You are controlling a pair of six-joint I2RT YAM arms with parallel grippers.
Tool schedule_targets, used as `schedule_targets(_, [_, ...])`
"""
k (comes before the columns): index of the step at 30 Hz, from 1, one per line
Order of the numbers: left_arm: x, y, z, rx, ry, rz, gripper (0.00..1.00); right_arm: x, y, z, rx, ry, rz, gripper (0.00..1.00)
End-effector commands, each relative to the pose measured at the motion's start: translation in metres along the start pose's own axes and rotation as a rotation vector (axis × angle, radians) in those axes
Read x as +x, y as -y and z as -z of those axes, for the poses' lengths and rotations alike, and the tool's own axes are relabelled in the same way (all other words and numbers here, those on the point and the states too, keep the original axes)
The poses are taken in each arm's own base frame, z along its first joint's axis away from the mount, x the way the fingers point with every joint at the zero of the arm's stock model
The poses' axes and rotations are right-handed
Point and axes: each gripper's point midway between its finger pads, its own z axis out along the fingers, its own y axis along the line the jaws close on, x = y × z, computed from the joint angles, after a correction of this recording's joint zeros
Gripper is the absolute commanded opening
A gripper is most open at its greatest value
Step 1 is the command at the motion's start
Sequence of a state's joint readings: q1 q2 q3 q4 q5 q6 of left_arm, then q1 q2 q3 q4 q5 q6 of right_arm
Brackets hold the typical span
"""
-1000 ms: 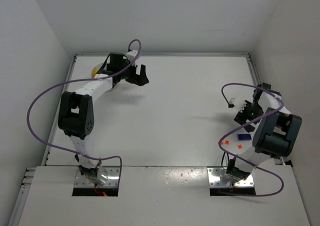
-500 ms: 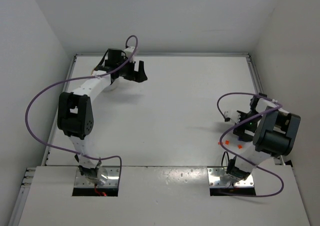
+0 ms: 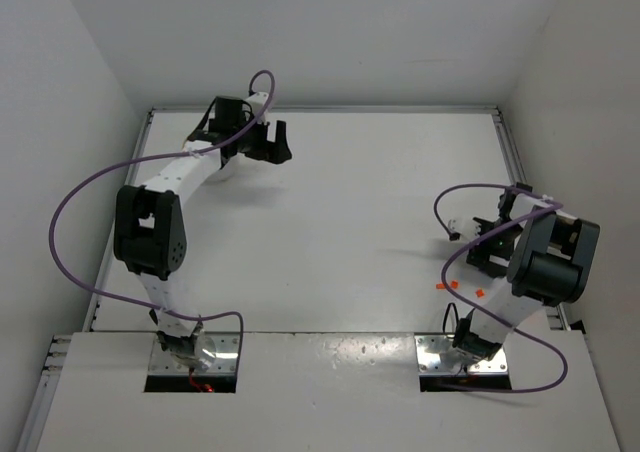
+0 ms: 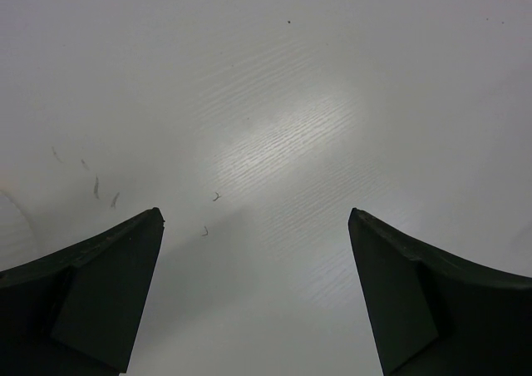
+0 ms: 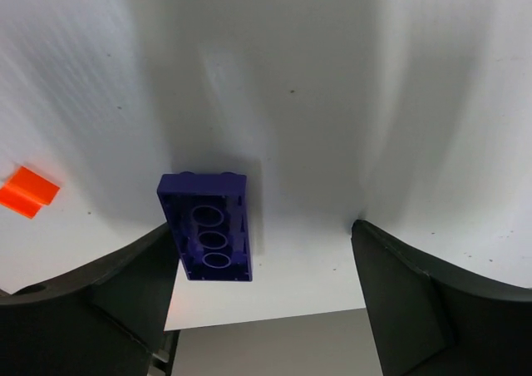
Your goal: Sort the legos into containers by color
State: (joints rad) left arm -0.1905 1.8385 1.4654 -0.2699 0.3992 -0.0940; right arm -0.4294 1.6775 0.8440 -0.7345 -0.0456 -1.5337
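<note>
1. Near right: three orange pieces [image 3: 440, 286] lie loose on the worktop [image 3: 380, 192], close together and just left of the right arm.

2. Just beyond them, the right claw [image 5: 264, 226] hangs low over the worktop. Its jaws are spread wide and pinch nothing. The blue brick [image 5: 208, 226] lies flat between the jaws, hollow underside up, close against one finger [image 5: 108, 301]. You cannot confirm contact from these views. One orange piece sits outside the jaws on that same side.

3. Handling: treat the brick as light, rigid and smooth-walled. Expect it to skate or tip if one finger reaches it first. Its long sides face the fingers, so take hold across those two walls at mid-length. Centre the jaws over the brick before closing.

4. Far left: the left claw [image 4: 256, 218] is spread wide over bare worktop, with nothing between its jaws.

5. You cannot identify the divided dish with certainty in these views.
</note>
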Motion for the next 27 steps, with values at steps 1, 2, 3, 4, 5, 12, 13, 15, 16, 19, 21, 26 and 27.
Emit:
schedule_targets(1, [-0.037,0.008,0.025,-0.022,0.09,-0.052,1.0,-0.007,0.003,-0.014,-0.029,0.033,0.029,0.82])
schedule_targets(2, [-0.033,0.007,0.024,-0.023,0.082,-0.058,1.0,-0.007,0.006,-0.015,-0.029,0.033,0.029,0.8])
schedule_targets(3, [-0.036,0.007,0.027,-0.032,0.09,-0.061,1.0,-0.006,0.004,-0.017,-0.038,0.034,0.029,0.79])
schedule_targets(4, [-0.036,0.007,0.027,-0.032,0.09,-0.061,1.0,-0.006,0.006,-0.019,-0.046,0.035,0.028,0.74])
schedule_targets(5, [-0.032,0.006,0.026,-0.032,0.082,-0.067,1.0,-0.006,0.004,-0.019,-0.055,0.036,0.027,0.71])
schedule_targets(12, [-0.033,-0.013,0.034,-0.074,0.093,0.022,1.0,-0.027,-0.008,-0.015,-0.079,0.116,0.012,0.34])
schedule_targets(13, [-0.036,-0.012,0.034,-0.073,0.105,0.033,1.0,-0.032,-0.012,-0.016,-0.094,0.143,-0.016,0.28])
schedule_targets(15, [-0.04,-0.024,0.038,-0.094,0.127,0.062,1.0,-0.046,-0.011,-0.01,-0.096,0.174,-0.013,0.23])
schedule_targets(16, [-0.046,-0.022,0.04,-0.084,0.139,0.067,1.0,-0.054,-0.01,-0.006,-0.092,0.205,-0.032,0.18])
schedule_targets(19, [-0.046,-0.019,0.04,-0.07,0.139,0.088,1.0,-0.083,0.004,0.005,-0.074,0.285,-0.04,0.13])
schedule_targets(21, [-0.046,-0.018,0.037,-0.057,0.139,0.102,1.0,-0.107,0.023,0.019,-0.036,0.331,-0.052,0.09])
schedule_targets(26, [-0.038,-0.009,0.039,-0.021,0.129,0.129,1.0,-0.17,0.061,0.052,0.009,0.475,-0.086,0.02])
schedule_targets(27, [-0.034,-0.009,0.038,-0.021,0.121,0.133,1.0,-0.187,0.061,0.054,-0.007,0.506,-0.07,0.02])
